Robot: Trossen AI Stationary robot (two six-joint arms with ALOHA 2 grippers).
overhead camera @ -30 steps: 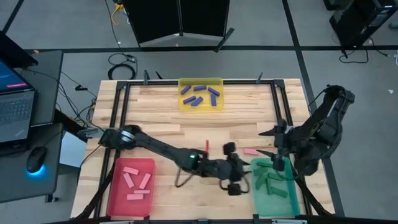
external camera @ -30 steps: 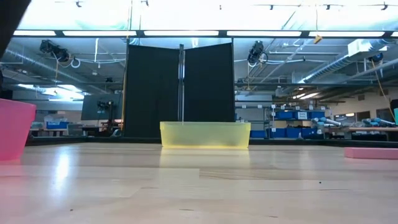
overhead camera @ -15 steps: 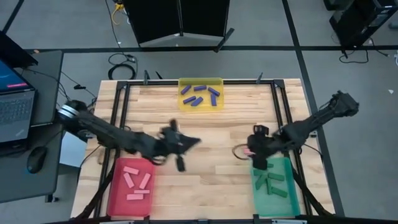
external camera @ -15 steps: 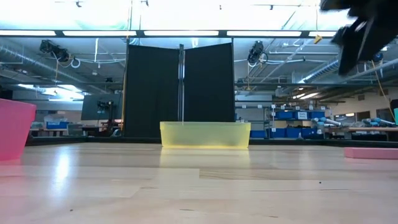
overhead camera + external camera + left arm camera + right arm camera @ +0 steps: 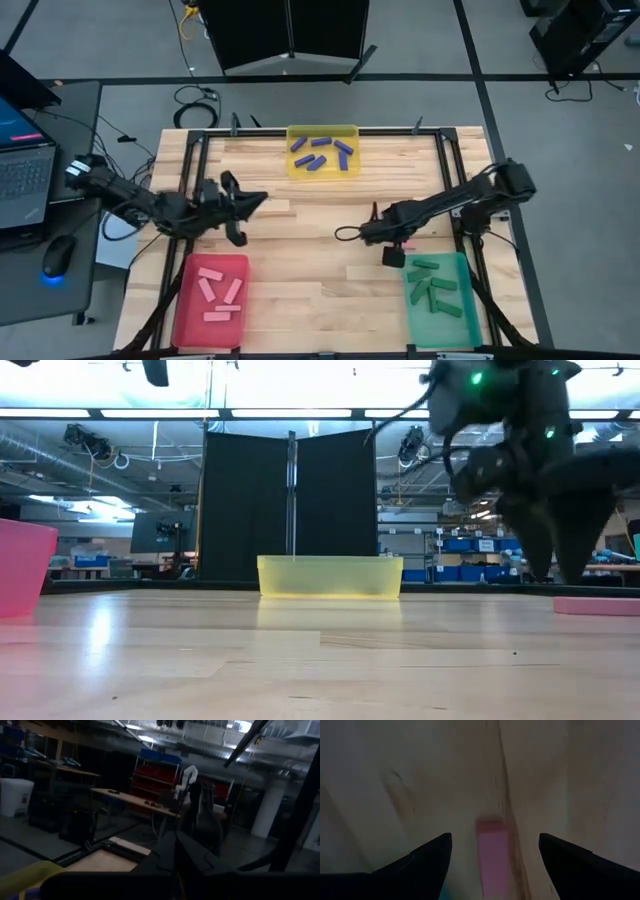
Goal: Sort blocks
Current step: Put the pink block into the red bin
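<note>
One pink block (image 5: 492,851) lies flat on the table between the spread fingers of my open right gripper (image 5: 495,847), which points down above it without touching. In the low view this block (image 5: 597,605) rests at the right, with the right gripper (image 5: 545,560) above it. From overhead, the right gripper (image 5: 393,240) partly hides the block. My left gripper (image 5: 243,203) hovers over the table's left side with its fingers (image 5: 175,845) together, holding nothing. Blue blocks (image 5: 322,152), pink blocks (image 5: 220,295) and green blocks (image 5: 435,290) lie in trays.
The yellow tray (image 5: 350,130) stands at the far edge, the red tray (image 5: 186,300) at the near left, the green tray (image 5: 470,310) at the near right, just beside the right gripper. A black frame borders the table. Bare wood lies in the middle.
My left gripper has swung from the near right, beside the green tray, back across the table toward the left and far side. My right gripper has moved from over the green tray toward the left and come down over the pink block.
</note>
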